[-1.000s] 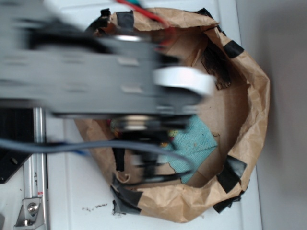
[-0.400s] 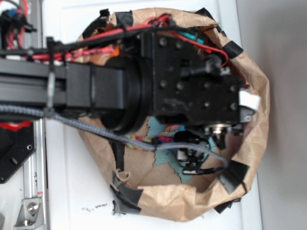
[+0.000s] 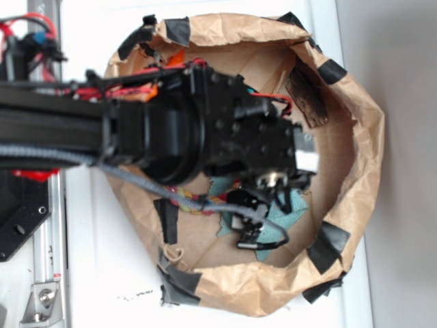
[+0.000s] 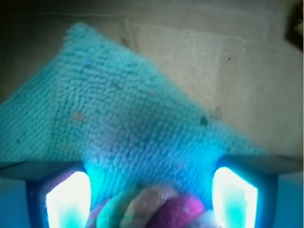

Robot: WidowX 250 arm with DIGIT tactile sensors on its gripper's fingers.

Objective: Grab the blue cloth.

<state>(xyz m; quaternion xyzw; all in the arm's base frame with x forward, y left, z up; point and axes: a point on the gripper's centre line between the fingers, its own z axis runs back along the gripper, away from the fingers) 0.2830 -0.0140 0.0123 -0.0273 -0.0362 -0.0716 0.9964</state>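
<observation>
Nubby blue cloth [image 4: 118, 123]; seemingly crumpled paper wall [image 3: 355, 137].

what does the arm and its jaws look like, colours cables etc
The arm is black and boxy, studded with screws. Red wires run along its top and a grey braided cable hangs beneath. In the wrist view, the gripper has pale, translucent fingers glowing cyan.

Your end effector [image 4: 151, 194] sits inside the paper bag [image 3: 355, 171]; cloth [image 4: 118, 128] beneath and ahead, rope [image 4: 152, 209] between its fingers.
</observation>
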